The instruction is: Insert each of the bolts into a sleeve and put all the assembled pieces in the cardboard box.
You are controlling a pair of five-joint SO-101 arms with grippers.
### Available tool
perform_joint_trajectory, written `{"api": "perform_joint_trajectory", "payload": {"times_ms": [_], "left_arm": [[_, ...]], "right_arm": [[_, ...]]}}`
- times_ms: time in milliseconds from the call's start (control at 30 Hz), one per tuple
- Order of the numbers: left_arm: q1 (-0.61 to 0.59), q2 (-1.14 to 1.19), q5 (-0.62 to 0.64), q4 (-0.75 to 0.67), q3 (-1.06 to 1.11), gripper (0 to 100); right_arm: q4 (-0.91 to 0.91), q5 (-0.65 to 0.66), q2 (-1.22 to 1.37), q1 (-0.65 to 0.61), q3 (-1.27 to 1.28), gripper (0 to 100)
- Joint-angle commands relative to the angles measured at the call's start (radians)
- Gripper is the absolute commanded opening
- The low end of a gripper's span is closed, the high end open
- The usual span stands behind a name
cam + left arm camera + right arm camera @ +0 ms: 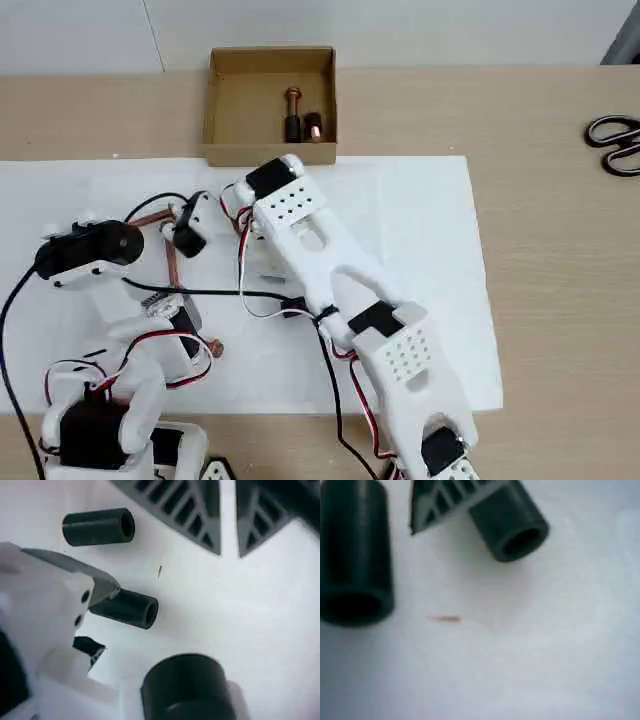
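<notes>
The left gripper (190,225) sits well short of the box (240,110), a bolt (172,265) beside it. One jaw tip of the right gripper overlaps a lying sleeve (130,609), and I cannot tell its grip. A nudge could roll that sleeve away. Nearer the box, the right gripper (229,554), its jaws wide apart, crowds the same spot, so the two may collide. Two assembled pieces (293,115) lie in the box.

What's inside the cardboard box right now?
Two assembled pieces lie by the right wall of the cardboard box: a copper bolt in a black sleeve, and a second piece seen end-on, its sleeve mostly hidden.
</notes>
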Motion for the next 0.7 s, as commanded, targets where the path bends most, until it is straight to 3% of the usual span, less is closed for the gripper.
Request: {"api": "perform_joint_trajectory", "payload": {"times_ms": [0, 667], "left_arm": [[-0.006, -0.005, -0.003, -0.003, -0.004, 1], [-0.006, -0.005, -0.003, -0.005, -0.004, 1]], "right_arm": [[-0.021, 0.011, -0.002, 0.019, -0.009, 18.3], [-0.047, 0.132, 0.038, 0.016, -0.009, 18.4]]}}
